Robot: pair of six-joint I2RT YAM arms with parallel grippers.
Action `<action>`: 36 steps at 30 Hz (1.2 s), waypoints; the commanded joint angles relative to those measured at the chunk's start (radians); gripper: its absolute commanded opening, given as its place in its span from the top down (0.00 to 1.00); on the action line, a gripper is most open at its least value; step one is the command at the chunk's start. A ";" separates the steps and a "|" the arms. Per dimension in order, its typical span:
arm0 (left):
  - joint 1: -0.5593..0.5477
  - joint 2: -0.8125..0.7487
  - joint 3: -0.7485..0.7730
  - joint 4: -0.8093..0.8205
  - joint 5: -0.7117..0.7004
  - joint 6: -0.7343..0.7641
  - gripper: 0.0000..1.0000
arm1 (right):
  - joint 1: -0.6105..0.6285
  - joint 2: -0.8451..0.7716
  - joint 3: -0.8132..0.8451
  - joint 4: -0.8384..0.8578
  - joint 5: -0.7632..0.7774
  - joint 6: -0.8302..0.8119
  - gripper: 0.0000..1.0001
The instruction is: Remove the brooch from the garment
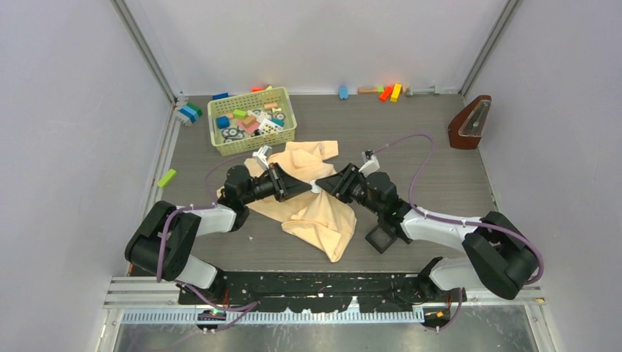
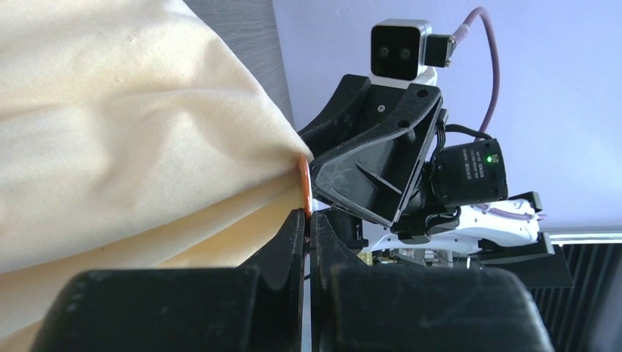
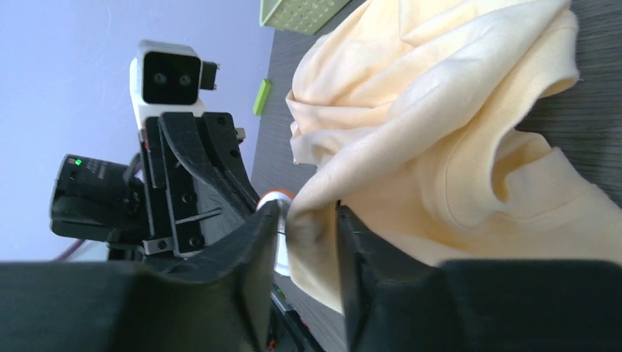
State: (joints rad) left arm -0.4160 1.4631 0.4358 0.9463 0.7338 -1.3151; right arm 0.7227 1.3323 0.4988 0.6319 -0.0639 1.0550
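From above, you see both arms meeting over the crumpled pale peach fabric shirt [image 1: 323, 216] on the dark grey worktop [image 1: 455, 191], with the brooch a small pale disc between the grippers. In the left wrist view, your left pincer [image 2: 306, 218] is all but closed on the small round orange-rimmed brooch [image 2: 303, 180], which is edge-on and touching the cloth. In the right wrist view, your right pincer [image 3: 306, 220] clamps a shirt fold beside it, so I judge the pull-off is yet to come.
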 commanded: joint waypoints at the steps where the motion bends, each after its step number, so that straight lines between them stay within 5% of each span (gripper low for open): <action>1: 0.005 -0.003 -0.002 0.135 -0.010 -0.035 1.00 | 0.004 -0.064 -0.013 0.010 0.103 0.001 0.67; 4: 0.006 -0.006 -0.001 0.131 -0.014 -0.032 1.00 | 0.006 -0.068 -0.005 -0.029 0.092 -0.014 0.73; 36: 0.010 -0.132 0.038 -0.145 -0.036 0.048 1.00 | 0.165 -0.054 0.179 -0.403 0.029 -0.339 0.72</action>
State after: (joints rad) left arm -0.4053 1.3788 0.4335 0.7567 0.7193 -1.2816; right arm 0.8394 1.2835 0.6483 0.3000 0.0792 0.7708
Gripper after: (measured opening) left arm 0.018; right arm 0.268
